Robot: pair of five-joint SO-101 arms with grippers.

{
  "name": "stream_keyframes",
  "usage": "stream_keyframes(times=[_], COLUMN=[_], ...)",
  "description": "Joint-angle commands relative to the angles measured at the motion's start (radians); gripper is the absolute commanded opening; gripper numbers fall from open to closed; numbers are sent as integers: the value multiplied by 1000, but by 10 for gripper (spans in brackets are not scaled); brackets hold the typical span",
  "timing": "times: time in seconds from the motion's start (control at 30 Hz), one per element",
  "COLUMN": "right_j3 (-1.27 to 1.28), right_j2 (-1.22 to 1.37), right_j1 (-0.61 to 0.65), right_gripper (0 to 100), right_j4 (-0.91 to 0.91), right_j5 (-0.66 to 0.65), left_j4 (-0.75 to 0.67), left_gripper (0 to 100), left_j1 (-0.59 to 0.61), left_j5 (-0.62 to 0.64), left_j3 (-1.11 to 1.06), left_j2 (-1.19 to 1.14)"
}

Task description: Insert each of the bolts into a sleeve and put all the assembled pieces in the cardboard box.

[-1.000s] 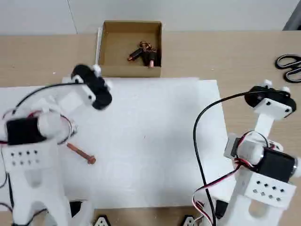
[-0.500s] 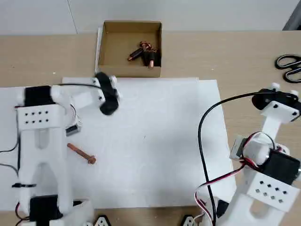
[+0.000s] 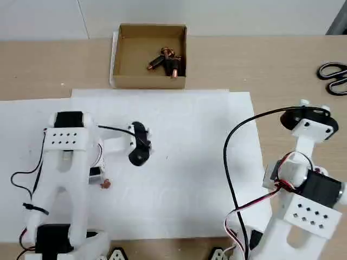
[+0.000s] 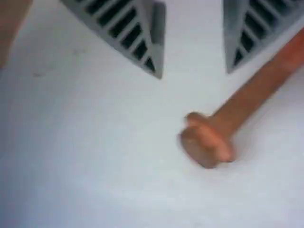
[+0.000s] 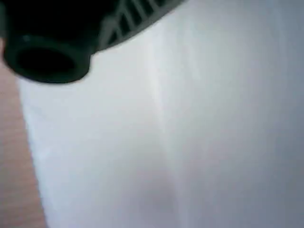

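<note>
A copper bolt (image 4: 209,140) lies on the white paper, and its shaft runs up under one finger of my left gripper (image 4: 192,69), which hangs open just above it. From the high view only the bolt's head (image 3: 105,183) peeks out beside the left arm (image 3: 68,141). My right gripper (image 5: 90,33) is shut on a black sleeve (image 5: 45,57) and hovers over the paper's right edge, below the right arm's wrist (image 3: 306,122). The cardboard box (image 3: 123,54) at the back holds a few assembled pieces (image 3: 165,60).
A large white paper sheet (image 3: 190,162) covers the wooden table (image 3: 260,59). Scissors (image 3: 333,73) lie at the far right edge. A black cable (image 3: 227,162) loops from the right arm across the paper.
The left arm has swung from near the box back and down over the bolt, now covering most of it. The right arm shifted only slightly.
</note>
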State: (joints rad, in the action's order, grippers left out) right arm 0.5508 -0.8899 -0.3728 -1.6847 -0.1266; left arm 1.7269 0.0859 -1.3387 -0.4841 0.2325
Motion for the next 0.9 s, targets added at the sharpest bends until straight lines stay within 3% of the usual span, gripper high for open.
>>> stream_keyframes(times=[0.0, 0.43, 0.6, 0.7, 0.87], right_j3=[-3, -3, -3, -3, -3], right_j2=[2, 2, 2, 2, 2], right_j1=[-2, -4, -4, -4, -5], right_gripper=[4, 4, 4, 4, 4], right_j4=[21, 21, 21, 21, 19], right_j5=[-9, -9, -9, -9, -9], left_j4=[28, 20, -87, -101, -6], left_gripper=[110, 119, 119, 119, 119], left_j1=[-6, 2, 17, 34, 51], left_j5=[-230, -327, -327, -321, -321], left_j3=[-24, -25, -21, 42, 236], left_j2=[0, -8, -92, -198, -338])
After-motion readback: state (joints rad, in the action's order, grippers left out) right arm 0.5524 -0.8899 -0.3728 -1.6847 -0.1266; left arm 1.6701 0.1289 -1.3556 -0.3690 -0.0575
